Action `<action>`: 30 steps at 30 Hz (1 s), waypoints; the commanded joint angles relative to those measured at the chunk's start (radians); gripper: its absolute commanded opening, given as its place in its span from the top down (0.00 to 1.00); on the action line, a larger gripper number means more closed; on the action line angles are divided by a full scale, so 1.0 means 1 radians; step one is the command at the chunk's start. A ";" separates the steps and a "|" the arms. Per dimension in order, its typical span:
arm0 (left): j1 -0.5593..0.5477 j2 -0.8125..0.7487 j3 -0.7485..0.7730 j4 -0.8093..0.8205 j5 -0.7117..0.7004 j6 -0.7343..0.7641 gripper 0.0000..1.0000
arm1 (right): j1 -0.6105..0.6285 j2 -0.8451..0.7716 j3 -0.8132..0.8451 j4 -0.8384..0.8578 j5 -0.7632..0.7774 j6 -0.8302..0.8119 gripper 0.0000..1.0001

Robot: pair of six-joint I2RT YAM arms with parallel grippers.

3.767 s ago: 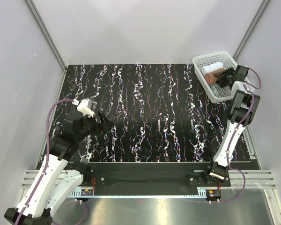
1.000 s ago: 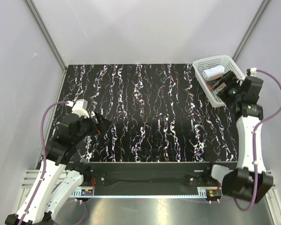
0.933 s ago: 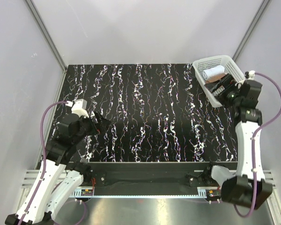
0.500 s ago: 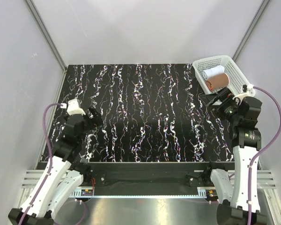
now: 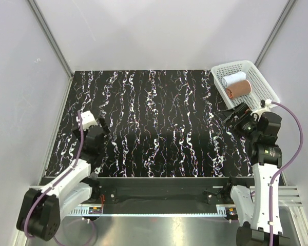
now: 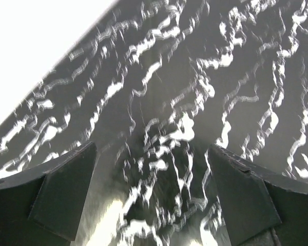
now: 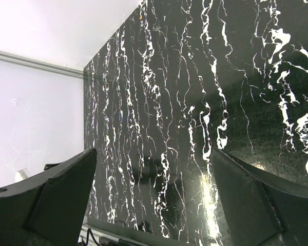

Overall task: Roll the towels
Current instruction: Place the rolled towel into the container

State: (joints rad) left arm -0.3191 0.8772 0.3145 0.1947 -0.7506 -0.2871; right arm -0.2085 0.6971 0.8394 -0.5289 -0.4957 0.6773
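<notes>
Two rolled towels lie in the white mesh basket [image 5: 259, 87] at the back right: the white towel [image 5: 233, 78] behind, the orange-red and brown towel [image 5: 238, 89] in front of it. My right gripper [image 5: 235, 116] is open and empty, just in front of the basket's near left corner, over the black marbled table. My left gripper [image 5: 100, 129] is open and empty, low over the table near its left edge. In the left wrist view my left gripper [image 6: 153, 200] frames only bare table. In the right wrist view my right gripper [image 7: 154, 200] also frames only table. Neither wrist view shows a towel.
The black marbled table [image 5: 159, 123] is bounded by white walls on three sides. Metal rails run up the back corners. A metal rail with the arm bases [image 5: 159, 197] runs along the near edge.
The right gripper let go of the orange-red towel in the basket and drew back toward the near side, open. The left arm folded back and down toward the table's left edge.
</notes>
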 commanded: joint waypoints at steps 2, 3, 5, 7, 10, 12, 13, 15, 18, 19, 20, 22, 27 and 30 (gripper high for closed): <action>0.046 0.141 -0.106 0.547 -0.070 0.201 0.04 | 0.006 0.013 0.006 0.035 -0.056 -0.012 0.00; 0.054 0.172 -0.113 0.583 -0.070 0.216 0.04 | 0.006 0.016 0.007 0.036 -0.063 -0.012 0.00; 0.068 0.236 -0.120 0.676 -0.063 0.238 0.05 | 0.009 0.025 0.009 0.040 -0.067 -0.015 0.00; 0.086 0.268 -0.118 0.762 0.025 0.261 0.08 | 0.018 0.033 0.009 0.041 -0.067 -0.016 0.00; 0.119 0.435 -0.147 0.970 0.166 0.347 0.01 | 0.029 0.051 0.009 0.040 -0.069 -0.028 0.00; 0.118 0.425 -0.112 0.967 0.213 0.343 0.01 | 0.031 0.051 0.004 0.041 -0.066 -0.035 0.01; 0.171 0.396 -0.101 0.843 0.277 0.329 0.01 | 0.032 0.047 0.001 0.041 -0.063 -0.038 0.00; 0.195 0.421 -0.097 0.879 0.324 0.319 0.01 | 0.032 0.039 -0.014 0.043 -0.052 -0.045 0.00; 0.250 0.425 -0.100 0.848 0.454 0.307 0.01 | 0.032 0.028 -0.051 0.055 -0.024 -0.059 0.00; 0.271 0.446 -0.106 0.867 0.535 0.305 0.01 | 0.032 0.031 -0.059 0.053 -0.015 -0.062 0.00; 0.272 0.462 -0.117 0.912 0.556 0.319 0.01 | 0.034 0.033 -0.063 0.055 -0.003 -0.073 0.00; 0.282 0.447 -0.109 0.871 0.576 0.315 0.01 | 0.032 0.047 -0.074 0.058 0.012 -0.076 0.00; 0.285 0.451 -0.117 0.903 0.579 0.315 0.01 | 0.032 0.090 -0.024 -0.005 0.167 -0.076 0.00; 0.284 0.448 -0.120 0.905 0.568 0.313 0.01 | 0.032 0.104 0.026 -0.092 0.351 -0.082 0.00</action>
State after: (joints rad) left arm -0.0406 1.3262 0.1955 0.9916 -0.2226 0.0261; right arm -0.1818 0.7998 0.7925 -0.5625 -0.3450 0.6209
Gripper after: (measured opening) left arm 0.984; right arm 0.994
